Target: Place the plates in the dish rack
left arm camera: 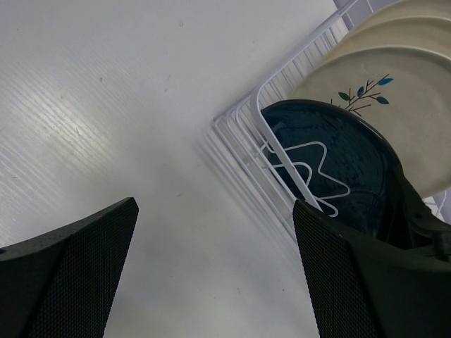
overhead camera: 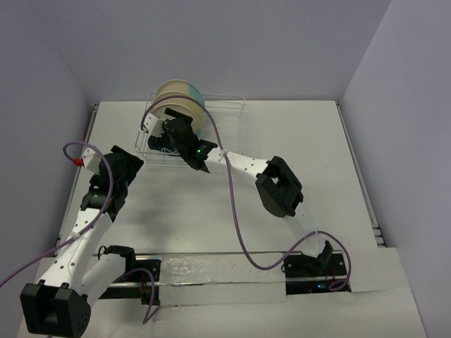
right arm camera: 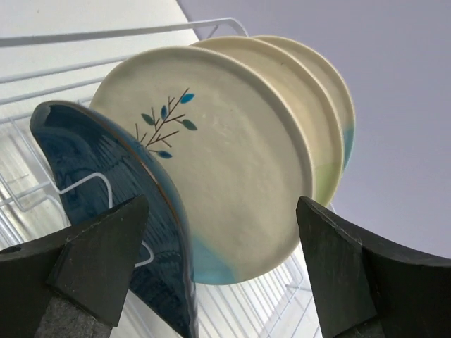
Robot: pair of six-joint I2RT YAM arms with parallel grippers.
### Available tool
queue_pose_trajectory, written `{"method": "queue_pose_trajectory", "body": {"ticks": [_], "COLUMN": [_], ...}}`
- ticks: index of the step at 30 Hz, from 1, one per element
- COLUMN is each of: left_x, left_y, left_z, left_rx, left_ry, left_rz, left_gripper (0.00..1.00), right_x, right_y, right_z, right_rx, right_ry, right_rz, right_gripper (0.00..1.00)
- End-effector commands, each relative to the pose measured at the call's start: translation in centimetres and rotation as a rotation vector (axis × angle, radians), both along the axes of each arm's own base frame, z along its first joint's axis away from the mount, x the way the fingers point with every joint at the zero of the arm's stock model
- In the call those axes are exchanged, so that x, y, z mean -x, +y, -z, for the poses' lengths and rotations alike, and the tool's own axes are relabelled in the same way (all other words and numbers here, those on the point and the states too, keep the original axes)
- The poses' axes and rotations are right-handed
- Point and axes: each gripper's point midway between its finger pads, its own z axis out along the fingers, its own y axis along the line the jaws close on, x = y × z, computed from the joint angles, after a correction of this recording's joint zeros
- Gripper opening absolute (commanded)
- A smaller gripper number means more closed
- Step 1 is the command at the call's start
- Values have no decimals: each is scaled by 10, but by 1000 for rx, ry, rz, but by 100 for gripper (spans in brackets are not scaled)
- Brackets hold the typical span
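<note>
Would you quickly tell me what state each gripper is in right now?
Left gripper: open, holding nothing.
Right gripper: open, holding nothing; the dark blue plate stands close ahead.

Surface: white table [overhead camera: 320,151], matte, finely ribbed in the left wrist view, with a few small dark specks.
Far edge, left of centre: dish rack [overhead camera: 224,116], white wire, standing directly on the table top.
Near edge: pale rail [overhead camera: 211,255] running across the table, carrying both arm bases [overhead camera: 116,255].
</note>
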Motion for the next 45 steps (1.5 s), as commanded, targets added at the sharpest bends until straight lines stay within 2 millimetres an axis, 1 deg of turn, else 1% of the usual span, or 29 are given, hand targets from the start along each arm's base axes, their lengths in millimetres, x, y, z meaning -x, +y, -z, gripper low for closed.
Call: {"method": "queue_pose_trajectory", "body": {"ticks": [1, 4, 7, 8, 9, 10, 11, 12, 13, 15, 17, 18, 19, 20, 22, 23, 26, 27, 30, 31, 32, 34, 39, 42, 43, 45], "left_x": [-7, -9, -13, -14, -16, -18, -19, -21, -22, -25, -29, -31, -34, -36, -41, -42, -46, -47, -45, -44, -43, -40, -36, -34, -33, -31], "left_y": [-2, -4, -8, -9, -11, -12, -12, -13, -13, -14, -14, -16, -17, -19, -22, -23, -28, -29, -29, -29, -29, -27, -22, -21, -21, -20], "left_z": [-14, -15, -20, -20, -21, -22, -24, -25, -26, -29, -32, -34, -35, -37, -34, -33, -31, -31, -31, -30, -28, -31, -33, -39, -40, -42], "left_rx": [7, 11, 17, 20, 23, 24, 25, 23, 22, 10, 5, 3, 1, -2, -5, -8, -5, -7, -7, -10, -12, -17, -27, -29, -30, -30], "left_ry": [-51, -58, -69, -70, -70, -71, -75, -76, -78, -84, -91, -100, -109, -116, -115, -116, -119, -127, -140, -144, -146, -160, -166, -180, -186, -196], "left_rz": [19, 30, 48, 54, 60, 65, 68, 71, 72, 83, 84, 97, 110, 123, 143, 153, 179, 192, 197, 197, 197, 192, 171, 170, 170, 166], "left_gripper": [99, 99, 99, 99, 99, 100, 99, 99, 99, 99, 99, 99, 99, 99, 99, 99, 99, 99, 99, 99, 99, 99, 99, 99, 99, 99], "right_x": [10, 22, 32, 34, 37, 39, 35, 39, 34, 30, 32, 33, 38, 45, 47, 48, 55, 63, 71, 75, 77, 79, 83, 90, 92, 97], "right_y": [-15, -30, -56, -71, -91, -107, -121, -140, -148, -198, -239, -260, -270, -275, -315, -322, -354, -370, -388, -393, -394, -397, -393, -403, -409, -421], "right_z": [-122, -155, -164, -178, -193, -191, -179, -190, -176, -155, -131, -115, -101, -86, -54, -45, -12, 8, 24, 32, 37, 38, 25, 15, 9, 6], "right_rx": [-254, -327, -416, -460, -514, -549, -567, -612, -619, -722, -803, -868, -918, -955, -1021, -1058, -1081, -1084, -1156, -1169, -1172, -1161, -1153, -1182, -1195, -1216], "right_ry": [-115, -126, -84, -92, -103, -86, -61, -57, -27, 42, 103, 149, 203, 262, 329, 368, 412, 422, 446, 462, 472, 469, 448, 387, 355, 304], "right_rz": [9, 10, 57, 84, 118, 152, 192, 212, 239, 339, 438, 476, 486, 482, 554, 571, 694, 752, 812, 828, 832, 831, 765, 787, 801, 843], "right_gripper": [98, 100, 100, 100, 100, 100, 100, 100, 100, 100, 100, 100, 100, 100, 100, 100, 100, 100, 100, 100, 100, 100, 100, 100, 100, 100]}}
